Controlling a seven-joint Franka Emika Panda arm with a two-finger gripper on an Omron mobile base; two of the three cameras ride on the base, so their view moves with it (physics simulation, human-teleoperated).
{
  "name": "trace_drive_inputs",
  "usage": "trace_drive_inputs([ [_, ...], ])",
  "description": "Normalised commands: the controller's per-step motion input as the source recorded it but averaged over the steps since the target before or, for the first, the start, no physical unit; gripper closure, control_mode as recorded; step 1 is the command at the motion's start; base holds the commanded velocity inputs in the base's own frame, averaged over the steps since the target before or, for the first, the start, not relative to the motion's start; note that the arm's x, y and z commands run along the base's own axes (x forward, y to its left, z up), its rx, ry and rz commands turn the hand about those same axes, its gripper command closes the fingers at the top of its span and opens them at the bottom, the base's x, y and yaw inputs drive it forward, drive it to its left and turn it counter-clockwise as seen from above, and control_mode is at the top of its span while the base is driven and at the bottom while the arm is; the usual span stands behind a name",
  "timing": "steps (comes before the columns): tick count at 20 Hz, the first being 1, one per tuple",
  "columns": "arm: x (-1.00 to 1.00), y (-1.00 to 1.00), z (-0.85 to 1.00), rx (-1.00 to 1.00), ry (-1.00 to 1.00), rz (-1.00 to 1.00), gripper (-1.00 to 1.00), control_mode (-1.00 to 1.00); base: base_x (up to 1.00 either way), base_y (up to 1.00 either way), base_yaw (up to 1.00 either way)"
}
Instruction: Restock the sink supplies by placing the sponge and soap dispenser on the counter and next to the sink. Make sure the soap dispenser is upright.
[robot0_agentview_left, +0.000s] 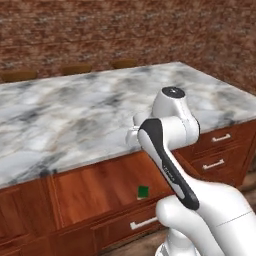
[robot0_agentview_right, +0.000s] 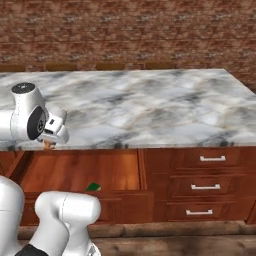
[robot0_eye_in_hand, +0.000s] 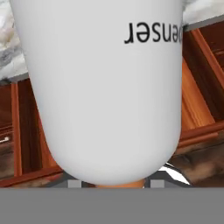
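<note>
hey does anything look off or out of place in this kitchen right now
Two things. A drawer under the marble island hangs open, with the green-topped sponge lying inside it rather than on any worktop. And in the hand view, the white soap dispenser sits right against the camera with its printed lettering upside down.

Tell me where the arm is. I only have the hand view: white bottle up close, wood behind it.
Observer: In the right base view, the end effector, gripping the soap dispenser, is at the front edge of a marble island, above an open drawer.
Operator: Sponge?
Observer: The sponge lies green side up in that drawer, lower than the end effector.
Operator: What's past the island?
Observer: Brown stool tops along its far edge, then a brick wall.
</note>
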Motion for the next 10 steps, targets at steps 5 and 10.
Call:
trace_drive_inputs([
  [5,0.00,0.00,0.00,0.00,0.00,0.00,1.00,1.00,-0.32,0.06,-0.67],
  [10,0.00,0.00,0.00,0.00,0.00,0.00,1.00,1.00,-0.28,0.01,-0.74],
])
